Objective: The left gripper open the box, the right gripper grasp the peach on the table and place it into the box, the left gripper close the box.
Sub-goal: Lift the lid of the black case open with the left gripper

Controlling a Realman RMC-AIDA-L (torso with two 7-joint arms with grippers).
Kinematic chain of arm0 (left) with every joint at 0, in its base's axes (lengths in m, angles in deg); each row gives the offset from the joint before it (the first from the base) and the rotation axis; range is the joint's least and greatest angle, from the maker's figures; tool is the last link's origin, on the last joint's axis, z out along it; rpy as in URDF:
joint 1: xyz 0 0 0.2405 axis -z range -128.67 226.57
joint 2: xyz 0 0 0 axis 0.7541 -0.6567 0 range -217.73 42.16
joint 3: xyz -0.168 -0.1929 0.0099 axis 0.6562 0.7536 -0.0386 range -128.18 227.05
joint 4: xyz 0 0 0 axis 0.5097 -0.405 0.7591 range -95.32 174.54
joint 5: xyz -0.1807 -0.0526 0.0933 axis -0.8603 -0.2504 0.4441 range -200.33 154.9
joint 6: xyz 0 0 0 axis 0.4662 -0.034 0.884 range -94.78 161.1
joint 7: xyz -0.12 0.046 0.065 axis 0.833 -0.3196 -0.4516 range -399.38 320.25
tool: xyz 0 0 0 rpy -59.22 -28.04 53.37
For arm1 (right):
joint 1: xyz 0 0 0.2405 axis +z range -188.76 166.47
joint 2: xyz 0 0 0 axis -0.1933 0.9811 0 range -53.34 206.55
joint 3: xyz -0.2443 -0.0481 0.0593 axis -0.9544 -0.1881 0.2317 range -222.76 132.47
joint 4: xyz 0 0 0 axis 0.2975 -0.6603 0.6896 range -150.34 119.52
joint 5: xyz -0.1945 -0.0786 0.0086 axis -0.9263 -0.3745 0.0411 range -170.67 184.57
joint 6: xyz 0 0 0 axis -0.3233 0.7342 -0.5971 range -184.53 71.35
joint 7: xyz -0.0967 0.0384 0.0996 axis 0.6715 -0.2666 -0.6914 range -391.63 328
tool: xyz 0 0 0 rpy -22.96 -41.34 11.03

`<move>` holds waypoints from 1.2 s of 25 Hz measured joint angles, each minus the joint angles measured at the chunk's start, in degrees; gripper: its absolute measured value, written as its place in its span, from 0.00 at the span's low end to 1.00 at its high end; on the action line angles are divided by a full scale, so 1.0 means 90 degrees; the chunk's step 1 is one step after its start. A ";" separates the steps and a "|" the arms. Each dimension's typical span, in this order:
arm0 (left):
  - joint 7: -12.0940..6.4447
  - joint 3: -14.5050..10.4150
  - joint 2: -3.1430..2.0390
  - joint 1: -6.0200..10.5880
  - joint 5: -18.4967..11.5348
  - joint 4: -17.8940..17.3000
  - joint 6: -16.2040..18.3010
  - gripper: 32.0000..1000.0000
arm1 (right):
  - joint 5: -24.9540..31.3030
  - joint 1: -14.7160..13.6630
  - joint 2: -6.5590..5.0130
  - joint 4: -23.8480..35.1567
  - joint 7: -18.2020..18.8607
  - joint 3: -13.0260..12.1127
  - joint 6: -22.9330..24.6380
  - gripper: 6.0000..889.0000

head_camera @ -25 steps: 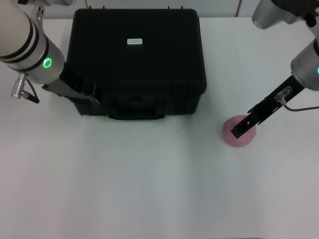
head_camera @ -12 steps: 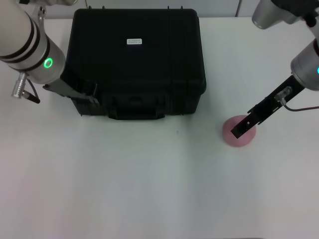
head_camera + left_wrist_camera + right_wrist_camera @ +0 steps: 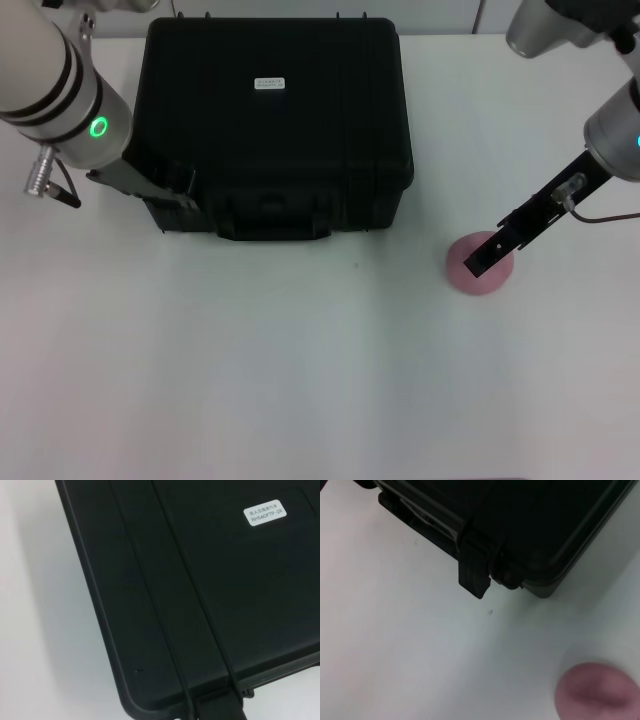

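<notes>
The box (image 3: 275, 130) is a large black case standing shut at the back middle of the table (image 3: 300, 370), its white label (image 3: 270, 83) on the lid. My left gripper (image 3: 160, 190), on the green-ringed arm, rests against the box's front left corner beside the handle (image 3: 272, 212). The peach (image 3: 470, 280), small and pale pink, lies on the table to the right of the box. My right gripper (image 3: 488, 255) hangs directly over it, partly covering it. In the right wrist view the peach (image 3: 597, 691) sits apart from the box (image 3: 530, 525) and its latch (image 3: 474, 577). The left wrist view is filled by the lid (image 3: 210, 590).
White table surface stretches in front of the box and between the box and the peach. A thin cable (image 3: 600, 215) loops off the right arm. A small dark speck (image 3: 355, 265) marks the table near the box's front right corner.
</notes>
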 joint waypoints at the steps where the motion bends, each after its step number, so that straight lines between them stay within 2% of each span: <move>1: 0.0000 -0.0001 0.0000 0.0004 -0.0003 0.0000 0.0004 0.39 | 0.0000 0.0000 -0.0001 0.0000 0.0000 0.0000 -0.0001 0.93; 9: 0.0000 -0.0003 -0.0001 0.0093 -0.0018 -0.0061 0.0110 0.39 | 0.0000 0.0000 -0.0003 -0.0087 0.0008 0.0000 -0.0016 0.93; 20: 0.0032 0.0017 0.0000 0.0110 0.0024 -0.0391 0.0345 0.39 | 0.0000 0.0025 -0.0003 -0.0165 0.0018 0.0000 -0.0026 0.93; 30: -0.0004 0.0125 -0.0022 0.0128 0.0034 -0.0603 0.0448 0.39 | -0.0012 0.0029 -0.0003 -0.0166 0.0019 0.0000 -0.0026 0.93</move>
